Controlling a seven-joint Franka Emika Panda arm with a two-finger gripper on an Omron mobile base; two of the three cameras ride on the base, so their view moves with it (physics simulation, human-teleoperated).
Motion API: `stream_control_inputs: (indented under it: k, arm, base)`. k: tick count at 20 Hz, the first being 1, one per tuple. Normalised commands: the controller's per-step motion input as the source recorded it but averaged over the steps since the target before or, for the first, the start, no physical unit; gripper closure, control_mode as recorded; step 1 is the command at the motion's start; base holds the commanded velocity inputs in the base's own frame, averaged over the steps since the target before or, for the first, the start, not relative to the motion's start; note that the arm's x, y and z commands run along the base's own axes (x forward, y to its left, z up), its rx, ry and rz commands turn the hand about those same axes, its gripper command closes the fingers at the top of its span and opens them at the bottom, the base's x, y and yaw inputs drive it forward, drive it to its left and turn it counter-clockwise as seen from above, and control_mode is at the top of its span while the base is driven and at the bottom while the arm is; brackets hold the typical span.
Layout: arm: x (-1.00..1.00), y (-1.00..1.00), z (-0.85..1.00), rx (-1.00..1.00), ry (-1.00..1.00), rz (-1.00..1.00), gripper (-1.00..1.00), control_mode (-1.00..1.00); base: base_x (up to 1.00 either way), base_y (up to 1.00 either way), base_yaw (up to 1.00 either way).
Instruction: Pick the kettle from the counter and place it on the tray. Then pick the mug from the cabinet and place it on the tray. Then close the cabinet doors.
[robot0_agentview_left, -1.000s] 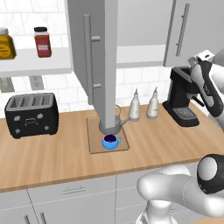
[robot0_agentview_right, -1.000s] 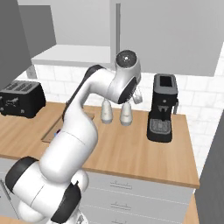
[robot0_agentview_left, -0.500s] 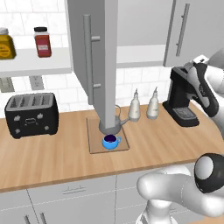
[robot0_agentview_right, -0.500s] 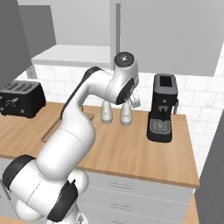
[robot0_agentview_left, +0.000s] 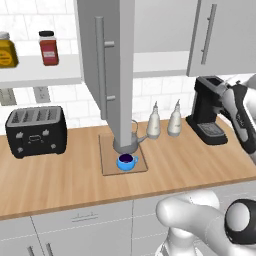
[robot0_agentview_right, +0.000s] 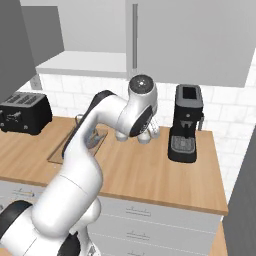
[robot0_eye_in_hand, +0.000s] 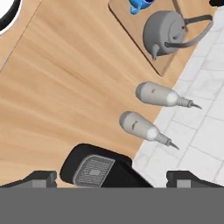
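The grey kettle (robot0_agentview_left: 132, 146) stands on the wooden tray (robot0_agentview_left: 107, 167), partly behind the open left cabinet door (robot0_agentview_left: 107, 70). The blue mug (robot0_agentview_left: 126, 161) sits on the tray just in front of it. From above, the hand view takes in the kettle (robot0_eye_in_hand: 168, 30), the mug (robot0_eye_in_hand: 140, 5) and the tray (robot0_eye_in_hand: 131, 22). My gripper (robot0_eye_in_hand: 114, 178) is open and holds nothing. It hangs high over the right part of the counter (robot0_agentview_left: 200, 165), in front of the coffee machine and to its left. The right cabinet door (robot0_agentview_left: 220, 35) faces front. The cabinet's white shelf (robot0_agentview_right: 85, 62) shows between the doors.
A black coffee machine (robot0_agentview_left: 210, 115) stands at the counter's right end, to the right of my hand. Two whitish bottles (robot0_agentview_left: 164, 121) stand by the wall between it and the tray. A black toaster (robot0_agentview_left: 36, 131) sits at the left. Spice jars (robot0_agentview_left: 49, 48) stand on an open shelf.
My hand has sunk a little over the right part of the counter, with the jaws still wide. The kettle, the mug and the doors have not moved.
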Motion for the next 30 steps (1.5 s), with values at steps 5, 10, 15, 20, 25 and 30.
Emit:
stream_control_inputs:
  k: [5,10,15,20,25,30]
  arm:
    - [-0.36,0.94,-0.39,-0.29,0.0,0.04,-1.0,-1.0]
    - [-0.01,0.52,-0.12,-0.25,0.06,-0.06,-1.0,-1.0]
    - [-0.07,0.35,0.01,-0.29,-0.01,-0.12,-1.0,-1.0]
    - [-0.34,0.22,0.01,-0.26,-0.26,0.0,-1.0,-1.0]
    - [0.06,0.32,-0.01,-0.25,0.01,-0.09,-1.0,-1.0]
    - [-0.03,0.3,0.01,-0.31,-0.02,-0.13,-1.0,-1.0]
  base:
    - [0.0,0.0,0.0]
    - [0.0,0.0,0.0]
    - [0.0,0.0,0.0]
    - [0.0,0.0,0.0]
    - [0.0,0.0,0.0]
    - [0.0,0.0,0.0]
